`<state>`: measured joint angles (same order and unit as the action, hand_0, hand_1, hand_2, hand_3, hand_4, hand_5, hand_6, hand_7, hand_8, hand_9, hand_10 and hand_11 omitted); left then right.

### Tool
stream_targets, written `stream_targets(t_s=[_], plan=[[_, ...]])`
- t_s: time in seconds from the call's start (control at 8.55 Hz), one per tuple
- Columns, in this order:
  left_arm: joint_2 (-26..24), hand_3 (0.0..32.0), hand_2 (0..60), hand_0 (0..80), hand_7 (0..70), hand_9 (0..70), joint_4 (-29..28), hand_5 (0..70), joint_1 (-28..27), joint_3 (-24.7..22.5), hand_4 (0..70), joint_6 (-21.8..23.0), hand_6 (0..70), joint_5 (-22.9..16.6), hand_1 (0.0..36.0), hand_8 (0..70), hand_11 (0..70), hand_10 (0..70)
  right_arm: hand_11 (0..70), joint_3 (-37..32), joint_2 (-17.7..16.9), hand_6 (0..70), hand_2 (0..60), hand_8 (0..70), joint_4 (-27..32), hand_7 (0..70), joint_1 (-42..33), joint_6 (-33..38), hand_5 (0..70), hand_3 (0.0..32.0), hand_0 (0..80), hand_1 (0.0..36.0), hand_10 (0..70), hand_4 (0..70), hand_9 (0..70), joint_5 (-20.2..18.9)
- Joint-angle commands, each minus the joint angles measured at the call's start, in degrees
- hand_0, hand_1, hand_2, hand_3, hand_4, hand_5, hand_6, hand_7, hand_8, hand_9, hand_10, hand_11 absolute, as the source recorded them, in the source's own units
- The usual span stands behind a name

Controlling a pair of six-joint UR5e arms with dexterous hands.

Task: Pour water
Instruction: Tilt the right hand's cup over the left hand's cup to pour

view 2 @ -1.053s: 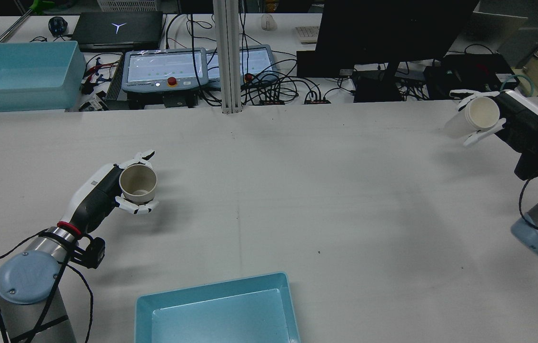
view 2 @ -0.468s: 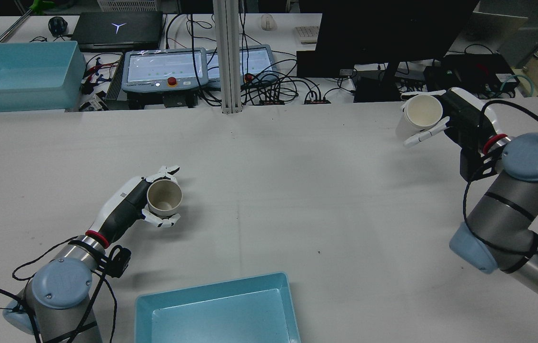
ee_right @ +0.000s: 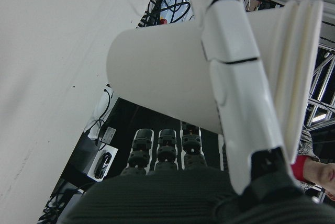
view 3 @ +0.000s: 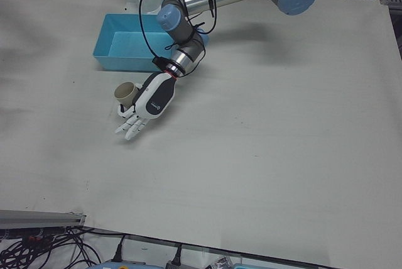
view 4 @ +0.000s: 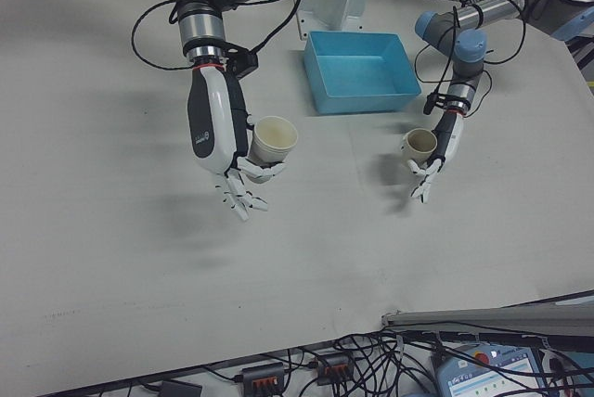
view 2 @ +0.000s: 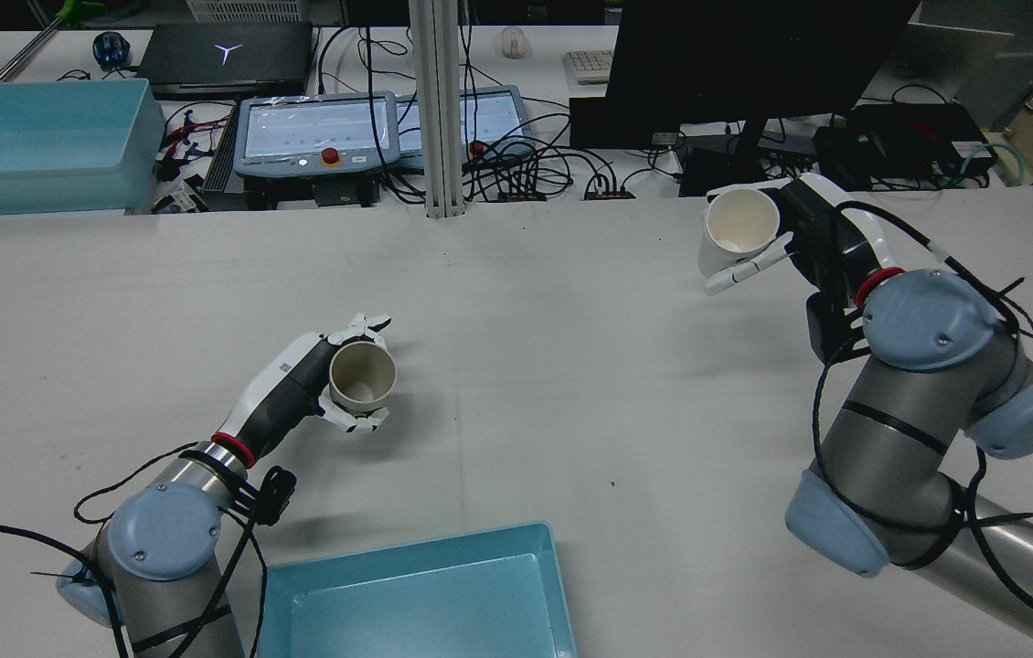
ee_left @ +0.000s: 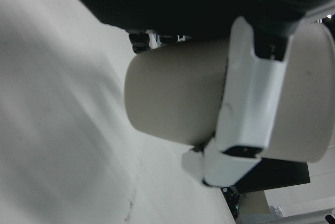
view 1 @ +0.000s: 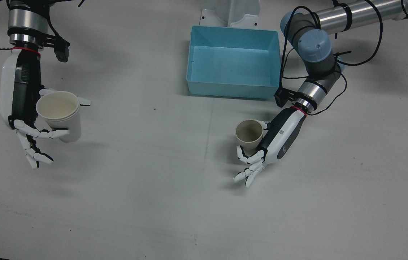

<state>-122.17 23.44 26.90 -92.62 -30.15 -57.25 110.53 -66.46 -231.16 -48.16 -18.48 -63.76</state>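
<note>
Both cups have swung inward, your left hand (view 2: 311,388) fingers grasping the beige cup (view 2: 363,376), right hand (view 2: 809,233) clutching the white cup (view 2: 740,228), closing distance to pour.

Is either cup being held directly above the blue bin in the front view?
No: the white cup in the right hand and the beige cup in the left hand both sit clear of the blue bin.
</note>
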Motion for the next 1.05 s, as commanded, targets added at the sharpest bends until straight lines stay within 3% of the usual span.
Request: stream_targets(t_s=[0.0,0.23,0.35,0.58,0.7,0.94], plan=[[-10.42,0.0,59.8,80.0,11.8,1.9,4.33,70.0,-0.18,1.99,36.9,-0.96,12.1,-0.93,36.0,3.9,8.9,4.0,16.2,0.83,2.21,25.5,6.5,13.1,-3.84,24.2,1.75,0.03,49.8,0.0,80.0,36.0,9.7,70.0,11.0,1.8],[-14.48,0.0,60.0,80.0,13.2,2.8,3.29,70.0,-0.27,6.47,38.7,-2.54,13.9,-0.84,36.0,4.7,9.6,4.4,16.2,1.61,5.53,25.9,5.9,13.3,-10.05,24.6,2.1,-0.41,50.1,0.0,80.0,36.0,9.7,70.0,11.2,3.02],[-14.41,0.0,60.0,80.0,13.5,3.1,2.49,70.0,-1.14,7.27,39.3,-2.81,14.5,-0.67,36.0,5.0,10.1,4.8,16.1,1.62,8.6,25.9,5.6,13.3,-16.01,24.7,2.28,-0.76,50.2,0.0,80.0,36.0,9.5,70.0,11.3,4.08],[-14.5,0.0,60.0,80.0,14.2,3.9,-1.19,70.0,-1.33,10.96,40.1,-2.9,15.3,-0.49,36.0,5.6,10.8,5.3,16.2,0.83,12.21,25.5,6.0,13.4,-20.72,24.1,2.45,-4.59,51.2,0.0,80.0,36.0,9.4,70.0,11.6,4.26],[-14.58,0.0,60.0,80.0,14.5,4.0,-2.25,70.0,-1.59,11.58,40.6,-2.9,15.6,-0.4,36.0,5.7,10.9,5.4,16.3,-0.56,14.93,25.7,7.0,13.4,-21.69,24.4,2.54,-8.98,51.9,0.0,80.0,36.0,9.3,70.0,11.7,4.96],[-14.67,0.0,60.0,80.0,15.7,4.9,-3.49,70.0,-1.94,11.85,43.0,-4.83,17.0,0.21,36.0,6.5,11.8,6.0,16.6,-8.62,21.77,28.0,8.9,14.2,-25.63,26.5,5.42,-9.46,55.1,0.0,80.0,36.0,9.5,70.0,12.6,4.96]])
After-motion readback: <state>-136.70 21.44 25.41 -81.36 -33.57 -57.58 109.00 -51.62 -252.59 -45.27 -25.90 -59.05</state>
